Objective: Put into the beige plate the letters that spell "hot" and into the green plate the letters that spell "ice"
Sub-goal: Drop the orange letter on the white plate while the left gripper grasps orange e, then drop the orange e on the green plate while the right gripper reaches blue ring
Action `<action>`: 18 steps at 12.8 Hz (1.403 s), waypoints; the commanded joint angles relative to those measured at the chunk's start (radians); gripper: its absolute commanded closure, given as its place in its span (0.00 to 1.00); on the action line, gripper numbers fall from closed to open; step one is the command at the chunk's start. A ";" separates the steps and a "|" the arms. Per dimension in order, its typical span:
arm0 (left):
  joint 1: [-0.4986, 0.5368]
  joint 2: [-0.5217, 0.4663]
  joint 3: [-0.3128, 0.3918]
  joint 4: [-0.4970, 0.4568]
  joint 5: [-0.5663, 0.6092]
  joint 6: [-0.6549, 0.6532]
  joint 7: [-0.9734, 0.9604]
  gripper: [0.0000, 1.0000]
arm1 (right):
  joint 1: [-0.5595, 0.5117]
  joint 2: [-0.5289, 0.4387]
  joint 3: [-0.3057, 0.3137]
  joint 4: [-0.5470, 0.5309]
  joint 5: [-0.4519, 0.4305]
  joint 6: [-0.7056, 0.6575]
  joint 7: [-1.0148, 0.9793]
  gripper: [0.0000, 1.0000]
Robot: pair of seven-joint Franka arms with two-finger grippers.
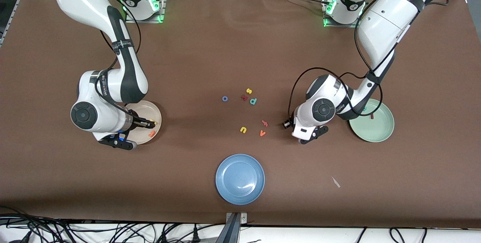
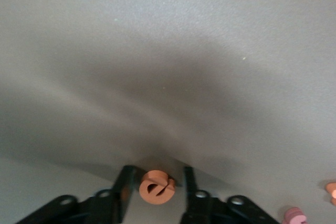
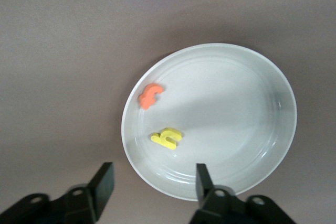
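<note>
The orange "e" (image 2: pixel 155 187) lies on the table between the fingers of my left gripper (image 2: pixel 157 176); one finger is against it and a small gap shows at the other. In the front view that gripper (image 1: pixel 311 136) is low over the table beside the green plate (image 1: pixel 379 132), which holds a teal "c" (image 1: pixel 364 109) and a dark red "i" (image 1: pixel 372 116). My right gripper (image 3: pixel 154 170) hangs open and empty over the rim of the beige plate (image 3: pixel 236 108). The orange "t" (image 3: pixel 150 96) and yellow "h" (image 3: pixel 167 138) lie in that plate. The blue "o" (image 1: pixel 224 98) lies mid-table.
Loose letters lie mid-table: a yellow "s" (image 1: pixel 248 91), a dark red letter (image 1: pixel 244 97), a teal "d" (image 1: pixel 253 101), a red letter (image 1: pixel 265 123), a yellow "u" (image 1: pixel 243 129) and an orange "v" (image 1: pixel 262 133). A blue plate (image 1: pixel 240 179) sits nearest the front camera.
</note>
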 commanded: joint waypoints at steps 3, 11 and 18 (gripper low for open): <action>0.003 0.004 0.009 0.018 -0.005 -0.003 0.009 1.00 | -0.002 -0.025 0.017 -0.019 0.048 -0.008 0.040 0.10; 0.089 -0.106 -0.008 0.020 -0.026 -0.229 0.219 1.00 | 0.277 0.026 0.021 -0.067 0.086 0.211 0.609 0.10; 0.379 -0.201 -0.002 0.000 -0.020 -0.489 0.825 1.00 | 0.465 0.098 0.019 -0.067 0.084 0.368 0.988 0.10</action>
